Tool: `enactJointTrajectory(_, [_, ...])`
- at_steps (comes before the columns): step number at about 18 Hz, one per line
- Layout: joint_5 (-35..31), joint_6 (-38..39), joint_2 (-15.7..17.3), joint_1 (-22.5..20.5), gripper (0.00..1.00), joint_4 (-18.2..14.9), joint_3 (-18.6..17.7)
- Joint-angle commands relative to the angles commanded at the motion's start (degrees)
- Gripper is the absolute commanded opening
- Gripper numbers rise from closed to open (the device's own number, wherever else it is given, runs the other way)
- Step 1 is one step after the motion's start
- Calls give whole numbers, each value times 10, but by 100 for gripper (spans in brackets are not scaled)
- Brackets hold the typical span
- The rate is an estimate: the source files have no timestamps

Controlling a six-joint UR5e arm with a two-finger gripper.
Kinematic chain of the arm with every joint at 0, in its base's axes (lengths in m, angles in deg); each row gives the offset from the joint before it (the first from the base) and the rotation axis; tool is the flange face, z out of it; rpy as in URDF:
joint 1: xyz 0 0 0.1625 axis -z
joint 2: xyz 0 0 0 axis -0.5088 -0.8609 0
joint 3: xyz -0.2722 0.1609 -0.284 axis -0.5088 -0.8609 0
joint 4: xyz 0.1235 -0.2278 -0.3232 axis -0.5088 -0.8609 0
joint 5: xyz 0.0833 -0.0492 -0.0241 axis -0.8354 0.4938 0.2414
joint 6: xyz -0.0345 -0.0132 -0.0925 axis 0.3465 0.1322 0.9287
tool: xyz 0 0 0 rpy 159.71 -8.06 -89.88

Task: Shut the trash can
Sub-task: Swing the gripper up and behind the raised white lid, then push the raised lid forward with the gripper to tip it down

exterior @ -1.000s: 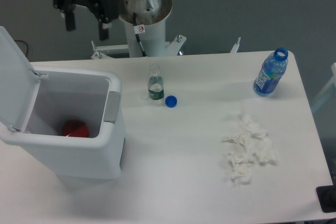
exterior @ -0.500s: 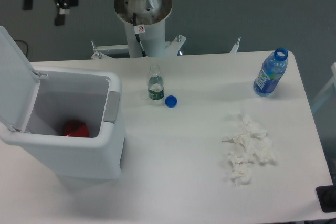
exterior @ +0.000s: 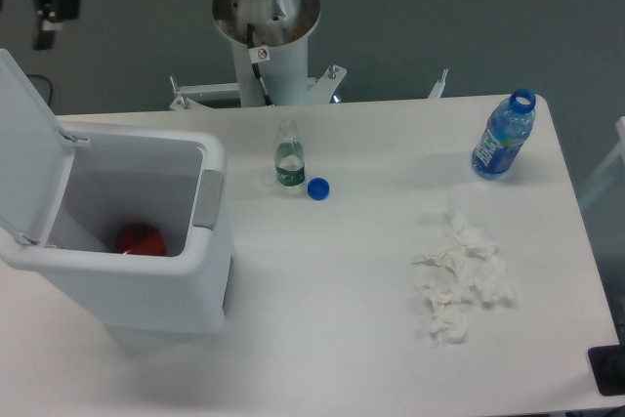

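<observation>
The trash can [exterior: 146, 285] stands at the table's left, a big white bin with its lid [exterior: 27, 144] swung up on the left side, so the bin is wide open. A grey latch tab [exterior: 208, 200] sits on its right rim, and a red object [exterior: 142, 239] lies inside at the bottom. My gripper [exterior: 14, 26] hangs high at the top left corner, above and behind the raised lid and apart from it. Its right finger [exterior: 44, 34] shows, the left one is cut off by the frame edge. The jaws stand apart with nothing between them.
A small glass bottle [exterior: 289, 158] and a blue cap [exterior: 317, 187] sit right of the bin. An uncapped blue water bottle [exterior: 503, 139] stands at the far right. Crumpled tissues [exterior: 461, 280] lie on the right. The robot base [exterior: 266, 26] rises behind the table.
My gripper has travelled steadily left along the top, from above the bin's right side to the upper left corner. The lid and everything on the table have stayed put.
</observation>
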Motion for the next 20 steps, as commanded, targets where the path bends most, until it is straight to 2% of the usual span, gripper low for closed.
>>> enactJointTrajectory(6, [-2,-2,-3,40,100,2,2])
enactJointTrajectory(9, [-4,6,-18,44,100,4,4])
enactJointTrajectory(10, [-4,15,-34,45,100,25,12])
enactJointTrajectory(12, [-6,22,-40,49,100,42,15])
enactJointTrajectory(18, [-20,24,-55,52,100,45,42])
enactJointTrajectory(20, [-47,25,-59,52,100,45,48])
